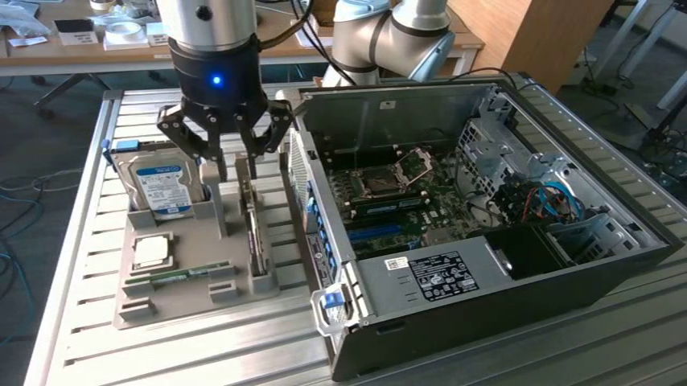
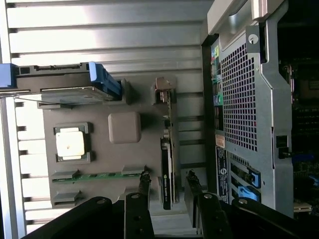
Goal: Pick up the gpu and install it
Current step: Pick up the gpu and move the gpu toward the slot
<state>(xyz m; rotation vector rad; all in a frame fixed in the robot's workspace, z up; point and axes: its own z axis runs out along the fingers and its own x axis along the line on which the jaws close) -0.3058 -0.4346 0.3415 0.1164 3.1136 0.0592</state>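
Open end effector (image 1: 238, 165) at upper left of the exterior view, fingers (image 2: 144, 181) straddling the gpu (image 1: 256, 233) with a gap on each side, lined up across its thin thickness for a pinch. Card stood on edge in a slot of the grey tray (image 1: 161, 310), probably to offer its top edge. Hard drive (image 1: 161, 189) upright alongside. Open PC case (image 1: 397, 112) at the exterior view's right on the bench (image 1: 86, 346), motherboard exposed, gpu not yet installed.

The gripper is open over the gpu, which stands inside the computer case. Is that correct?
No. The gpu is not inside the computer case; it stands on edge in the grey holder beside it, as the wrist view shows. The gripper is indeed open over the gpu.
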